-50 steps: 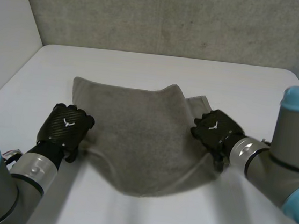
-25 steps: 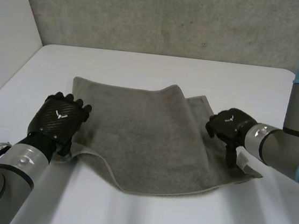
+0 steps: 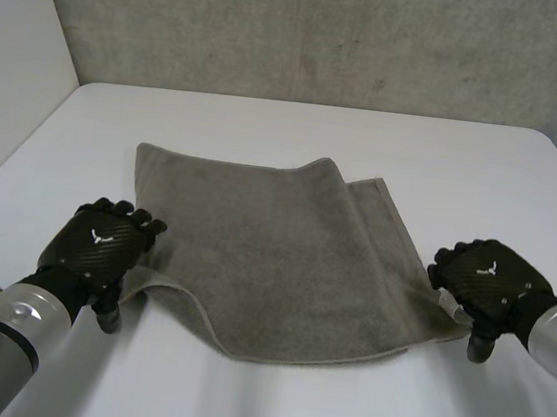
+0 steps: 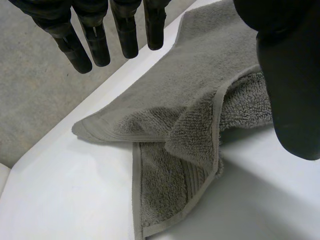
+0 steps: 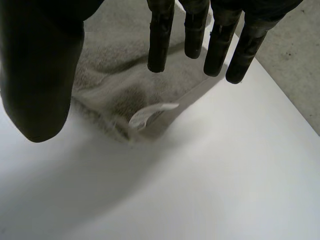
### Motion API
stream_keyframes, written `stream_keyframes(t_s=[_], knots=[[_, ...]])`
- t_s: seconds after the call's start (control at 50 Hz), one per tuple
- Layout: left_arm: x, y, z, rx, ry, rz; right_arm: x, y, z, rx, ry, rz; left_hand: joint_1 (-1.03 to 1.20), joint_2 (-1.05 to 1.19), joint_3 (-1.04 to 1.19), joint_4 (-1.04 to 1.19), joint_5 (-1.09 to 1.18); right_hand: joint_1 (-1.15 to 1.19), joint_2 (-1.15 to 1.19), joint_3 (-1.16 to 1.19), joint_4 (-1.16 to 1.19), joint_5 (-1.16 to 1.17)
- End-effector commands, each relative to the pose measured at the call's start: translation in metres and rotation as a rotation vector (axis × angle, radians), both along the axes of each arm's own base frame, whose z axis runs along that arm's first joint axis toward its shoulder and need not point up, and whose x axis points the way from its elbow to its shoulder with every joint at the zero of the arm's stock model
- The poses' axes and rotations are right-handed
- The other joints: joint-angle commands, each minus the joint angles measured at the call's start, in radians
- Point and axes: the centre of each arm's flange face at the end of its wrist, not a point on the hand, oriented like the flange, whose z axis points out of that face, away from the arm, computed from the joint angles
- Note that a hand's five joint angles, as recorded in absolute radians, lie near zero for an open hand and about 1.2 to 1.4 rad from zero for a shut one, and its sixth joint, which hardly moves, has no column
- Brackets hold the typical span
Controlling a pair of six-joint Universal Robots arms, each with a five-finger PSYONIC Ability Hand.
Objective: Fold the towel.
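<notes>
Left robot hand (image 3: 103, 249) and right robot hand (image 3: 486, 283) empty, fingers straight; each low at a near towel (image 3: 274, 248) corner

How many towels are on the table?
1. The towel lies on the table between the left hand and the right hand, both open. A second beneath it cannot be ruled out.

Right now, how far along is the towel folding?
One fold looks laid: the towel lies doubled, its layers misaligned at the far right corner. Nothing is in hand: the left hand and right hand are open at its near corners. Left: squaring up, perhaps another fold.
</notes>
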Motion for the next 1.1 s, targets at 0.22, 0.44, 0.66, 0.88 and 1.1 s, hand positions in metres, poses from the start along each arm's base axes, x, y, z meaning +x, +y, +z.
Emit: stream_keyframes(t_s=[0.22, 0.44, 0.66, 0.88, 1.1], knots=[[0.004, -0.02, -0.033, 0.042, -0.006, 0.044, 0.002, -0.01, -0.054, -0.019, 0.014, 0.008, -0.042, -0.033, -0.025, -0.038, -0.177, 0.533, 0.492, 0.517, 0.509, 0.545], [0.014, -0.043, -0.049, 0.049, 0.004, 0.106, -0.002, -0.028, -0.048, -0.042, -0.13, -0.11, 0.066, 0.076, 0.083, 0.07, -0.068, 1.118, 1.077, 1.102, 1.094, 1.129], [0.004, -0.049, -0.061, 0.054, -0.002, 0.089, -0.002, -0.022, -0.049, 0.005, -0.19, -0.147, 0.169, 0.178, 0.186, 0.173, 0.035, 1.118, 1.077, 1.102, 1.094, 1.129], [-0.002, -0.042, -0.058, 0.058, 0.026, 0.085, -0.019, -0.033, -0.047, 0.008, -0.212, -0.23, 0.245, 0.255, 0.263, 0.249, 0.111, 1.118, 1.077, 1.102, 1.094, 1.129], [-0.002, -0.038, -0.051, 0.03, 0.038, 0.123, -0.032, -0.045, -0.043, 0.027, -0.306, -0.314, 0.069, 0.079, 0.086, 0.073, -0.065, 1.118, 1.077, 1.102, 1.094, 1.129]])
